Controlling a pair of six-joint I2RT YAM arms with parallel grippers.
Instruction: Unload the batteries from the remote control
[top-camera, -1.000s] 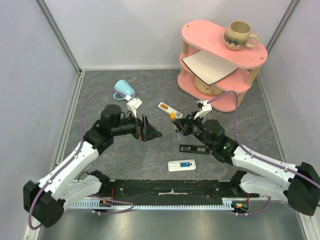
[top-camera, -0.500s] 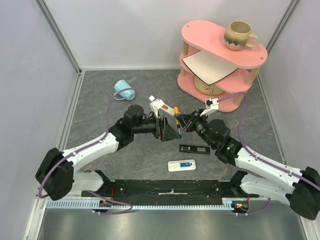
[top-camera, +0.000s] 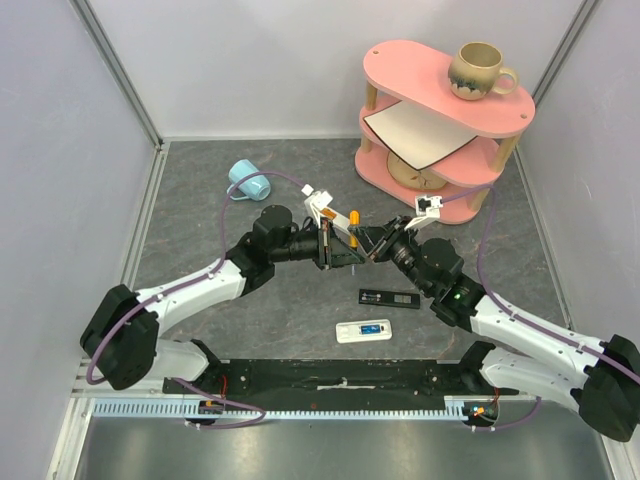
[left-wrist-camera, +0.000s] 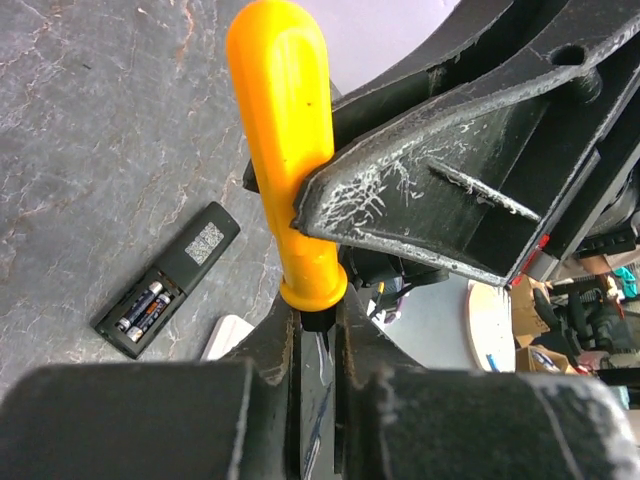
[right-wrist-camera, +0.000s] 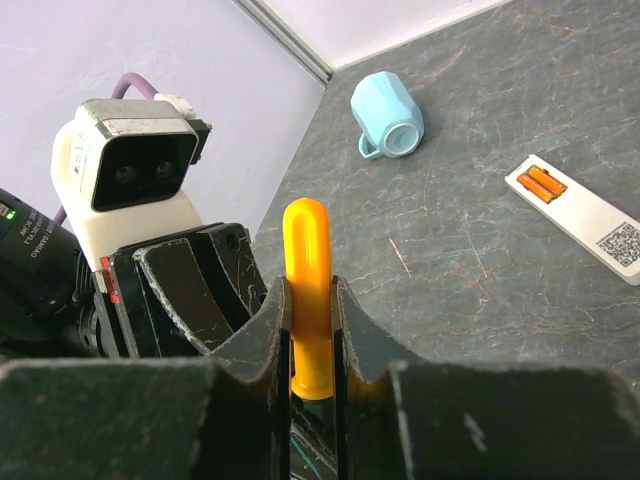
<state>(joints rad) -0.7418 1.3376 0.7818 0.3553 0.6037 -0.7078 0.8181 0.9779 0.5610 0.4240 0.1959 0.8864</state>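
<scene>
1. Right gripper (right-wrist-camera: 308, 300) is clamped on the orange-handled screwdriver (left-wrist-camera: 283, 120), fingers on the lower half of the handle.
2. Left gripper (left-wrist-camera: 318, 335) is pinched in just below the handle collar, with only a slit between its fingers. It looks like a grip, but its own fingers hide the pad contact, so I can't confirm it's firm.
3. This reads as a mid-air tool handover. Only one side should let go, and only once the other hold is sure.
4. Open the releasing jaws fully and back out straight. Any twist could lever the handle out.
5. Keep the tip clear of the remotes during the swap.
6. After that, pin the remote with the free gripper, get the tip under a cell's end and pry up, not sideways.
7. Batteries (left-wrist-camera: 148, 306): two thin cells lie side by side in the open bay of the black remote (left-wrist-camera: 205, 240), flat on the table near the grippers.
8. Two orange cells (right-wrist-camera: 543, 184) sit in one end of a white remote (right-wrist-camera: 592, 222) beyond the grippers.
9. A second white remote (top-camera: 350, 332) near the arm bases shows a blue cell (top-camera: 372, 327).
10. No visible cell is out of its bay yet.
</scene>
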